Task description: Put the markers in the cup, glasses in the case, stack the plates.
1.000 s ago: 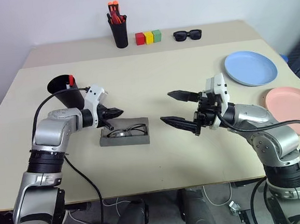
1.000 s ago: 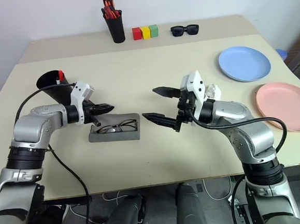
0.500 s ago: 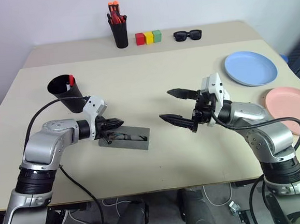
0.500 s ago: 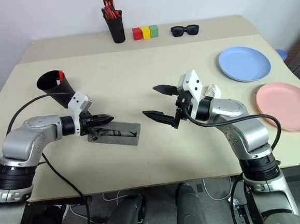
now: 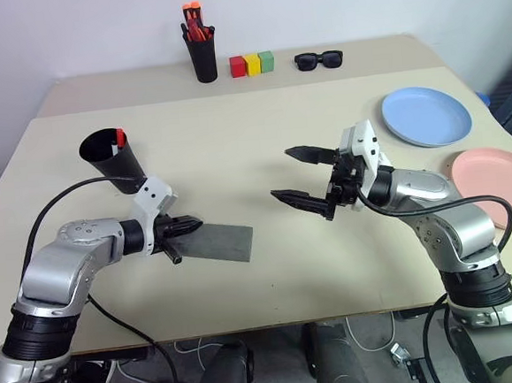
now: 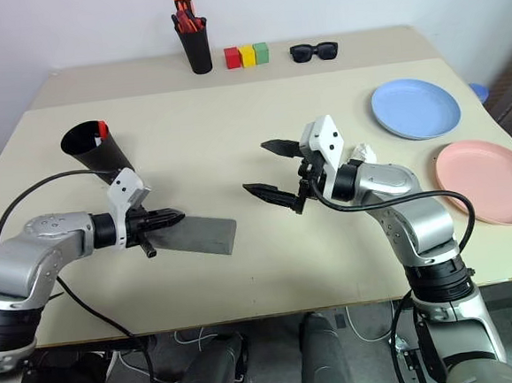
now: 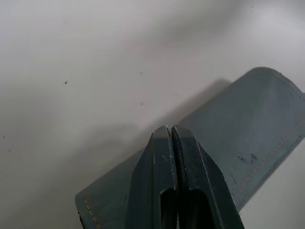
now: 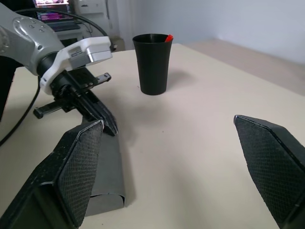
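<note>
Left gripper (image 5: 190, 225): my 2 fingers are pressed together with nothing between them, tips lying over the near-left end of the grey case, at about 8 o'clock on the table (image 5: 272, 279).
Right gripper (image 5: 297, 176): my jaws stand spread wide and hold nothing, hovering above the table's middle and pointing toward 9 o'clock.
Glasses case (image 5: 214, 243): lid shut, lying flat just right of my left fingertips, at 8 o'clock from my right gripper; the glasses cannot be seen.
Black cup (image 5: 111, 158): upright at 10 o'clock on the table, at 11 o'clock from the case, a red marker cap (image 5: 120, 136) showing at its rim.
Blue plate (image 5: 427, 116): at 2 o'clock on the table, well apart from my right gripper.
Pink plate (image 5: 497, 188): at 3 o'clock by the table edge, beside the blue plate and not on it.
Far edge, 12 o'clock: pen holder (image 5: 201, 50) with orange-red pens, 3 coloured blocks (image 5: 252, 64), black sunglasses (image 5: 319, 60).
</note>
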Controlling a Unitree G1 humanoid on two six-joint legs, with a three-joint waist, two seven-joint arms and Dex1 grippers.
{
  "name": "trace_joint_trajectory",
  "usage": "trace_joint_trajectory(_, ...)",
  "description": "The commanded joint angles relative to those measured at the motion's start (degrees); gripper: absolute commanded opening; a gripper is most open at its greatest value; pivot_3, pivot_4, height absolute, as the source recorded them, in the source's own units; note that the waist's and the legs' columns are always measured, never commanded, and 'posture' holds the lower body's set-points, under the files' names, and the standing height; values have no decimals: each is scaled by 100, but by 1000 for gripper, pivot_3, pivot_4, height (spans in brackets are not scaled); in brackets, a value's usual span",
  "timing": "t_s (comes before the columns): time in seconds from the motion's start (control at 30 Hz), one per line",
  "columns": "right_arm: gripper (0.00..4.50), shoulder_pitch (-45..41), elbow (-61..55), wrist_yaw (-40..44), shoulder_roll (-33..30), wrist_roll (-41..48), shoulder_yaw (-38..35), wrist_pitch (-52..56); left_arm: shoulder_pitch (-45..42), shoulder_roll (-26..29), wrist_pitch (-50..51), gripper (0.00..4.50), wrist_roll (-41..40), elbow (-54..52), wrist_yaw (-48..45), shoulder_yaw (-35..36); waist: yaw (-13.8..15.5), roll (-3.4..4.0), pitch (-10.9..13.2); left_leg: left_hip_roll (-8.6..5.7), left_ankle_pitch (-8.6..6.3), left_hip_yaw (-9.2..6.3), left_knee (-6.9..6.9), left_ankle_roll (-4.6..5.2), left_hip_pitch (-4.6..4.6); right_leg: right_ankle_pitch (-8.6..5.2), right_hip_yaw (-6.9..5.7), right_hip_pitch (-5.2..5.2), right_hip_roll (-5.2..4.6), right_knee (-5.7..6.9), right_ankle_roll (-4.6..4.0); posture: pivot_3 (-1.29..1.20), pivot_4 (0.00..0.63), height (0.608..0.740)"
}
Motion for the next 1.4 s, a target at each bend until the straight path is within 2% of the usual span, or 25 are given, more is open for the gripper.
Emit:
trace_joint_trajectory(0.03,4500,-123,-74,21,31,-13,-4,-135,140,80,-38,24,-10,-84,49,70,-5,1,-1,1,0,0,0,0,0,0,0,0,1,0,0,0,150,740)
trace_joint_trajectory(0.27,4500,-281,245,-345,138,-218,-234,-345,-479,-727,-993,24,-421,243,277,821,27,-8,4,3,2,-1,8,-3,-5,2,-2,0,2,-1,-3,0,150,740)
trace_joint_trajectory(0.37,4500,-507,739,-800,90,-412,-558,-374,-741,-751,-1286,1307,-493,466,126,934,15,-5,3,2,3,2,9,-5,-3,6,-1,0,2,-1,-8,0,150,740)
trace_joint_trajectory(0.57,4500,-652,1592,-1824,-335,-1085,-1143,-323,-1074,-739,-1917,4367,-622,910,-646,782,16,-5,3,-10,2,5,2,-4,-3,7,-1,-1,3,-5,-9,0,150,740)
trace_joint_trajectory(0.6,4500,-588,1681,-1981,-466,-1207,-1241,-264,-1197,-818,-2057,4480,-689,1012,-768,788,19,-5,3,-11,3,6,1,-4,-4,7,-1,-1,3,-5,-9,0,150,740)
trace_joint_trajectory(0.7,4500,-383,1851,-2331,-844,-1427,-1559,45,-1478,-1041,-2537,4480,-820,1226,-1227,737,58,-6,3,-12,3,5,5,-4,-10,9,-1,-1,3,-11,-12,0,150,740)
trace_joint_trajectory(0.77,4500,-284,1953,-2533,-1051,-1516,-1763,258,-1585,-1189,-2464,4480,-1074,1302,-1336,806,45,-5,3,-12,2,9,5,-4,-9,11,-1,2,3,-23,-13,0,150,740)
trace_joint_trajectory(0.97,4500,506,2036,-2567,-1757,-1759,-1999,1090,-1512,-1058,-2374,4480,-1237,1531,-2005,645,-11,-2,1,-5,0,25,-2,2,-4,12,1,2,6,-26,-14,0,150,740)
trace_joint_trajectory(1.27,4500,1247,2038,-2539,-1762,-1717,-2249,1744,-1411,-1128,-2627,4480,-1109,1736,-2193,554,8,-1,0,10,-1,55,14,5,1,20,23,6,15,-28,-14,0,150,740)
trace_joint_trajectory(1.37,3660,1291,2188,-2583,-1683,-1654,-2368,1842,-1366,-1099,-2675,4500,-1081,1702,-2192,501,10,-1,0,10,-2,58,14,6,2,22,25,8,15,-33,-10,0,150,740)
trace_joint_trajectory(1.4,3215,1315,2202,-2569,-1698,-1680,-2337,1835,-1362,-1092,-2681,4500,-1088,1699,-2192,497,10,-1,0,10,-2,58,16,6,1,24,25,8,16,-34,-10,0,150,740)
